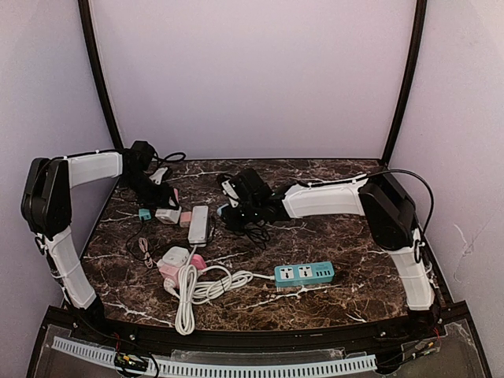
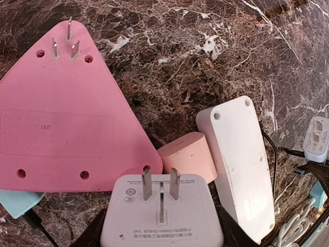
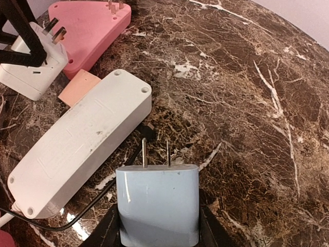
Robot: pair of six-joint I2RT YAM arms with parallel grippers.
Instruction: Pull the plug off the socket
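Marble tabletop (image 2: 205, 46) lies under both of your pincers. Your left pincer (image 2: 162, 232) is partly closed, with its dark fingers (image 2: 92, 232) clamped on either side of a white three-pin adapter (image 2: 162, 206). The adapter's pins point away from the wrist and stand in free air, in no socket. Ahead and to the left of that pincer lies a pink triangular socket block (image 2: 61, 118), showing its screwed back and its own pins. Ahead to the right lies a white power strip (image 2: 239, 164), face down, with a small pink cube (image 2: 187, 154) between the two. Your right pincer (image 3: 158, 229) is likewise partly closed on a pale blue two-pin charger (image 3: 157, 200). Its pins are bare and point forward, and the white strip lies just ahead on its left.
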